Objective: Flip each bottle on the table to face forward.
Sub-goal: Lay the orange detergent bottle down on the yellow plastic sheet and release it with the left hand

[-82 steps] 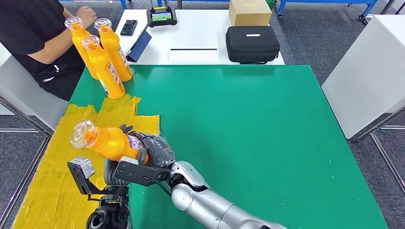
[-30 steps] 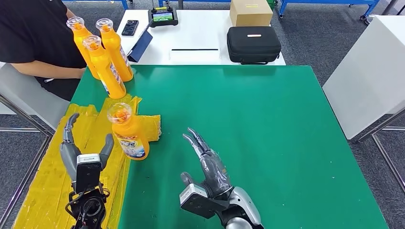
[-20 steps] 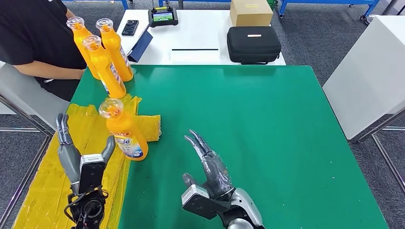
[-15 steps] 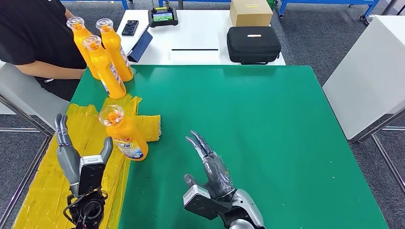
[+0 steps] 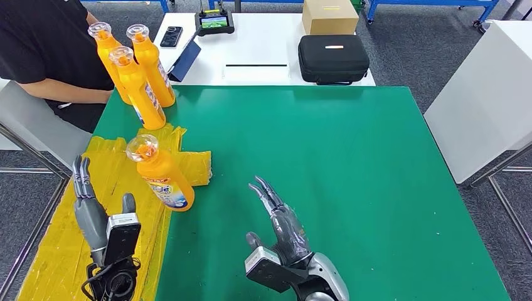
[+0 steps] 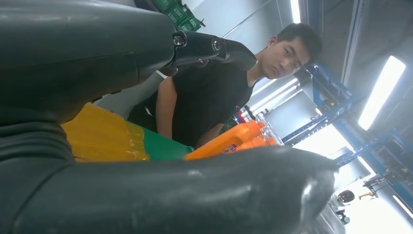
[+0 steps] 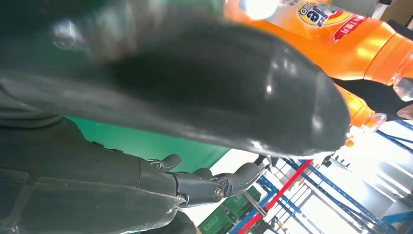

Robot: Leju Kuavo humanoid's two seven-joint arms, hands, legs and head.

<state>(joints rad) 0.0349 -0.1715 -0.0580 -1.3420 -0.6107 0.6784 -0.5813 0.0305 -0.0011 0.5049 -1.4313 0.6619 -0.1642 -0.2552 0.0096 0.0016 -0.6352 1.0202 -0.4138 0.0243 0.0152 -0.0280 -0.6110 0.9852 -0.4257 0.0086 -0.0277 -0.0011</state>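
The left hand point(image 5: 94, 216) hovers released, fingers spread, over the yellow sheet point(image 5: 59, 251) on the bench point(image 5: 351, 163); the near bottle point(image 5: 161, 177) stands leaning just beside it, closer to it than to the right hand point(image 5: 282, 226), likewise released; three bottles point(image 5: 135, 69) stand well beyond.
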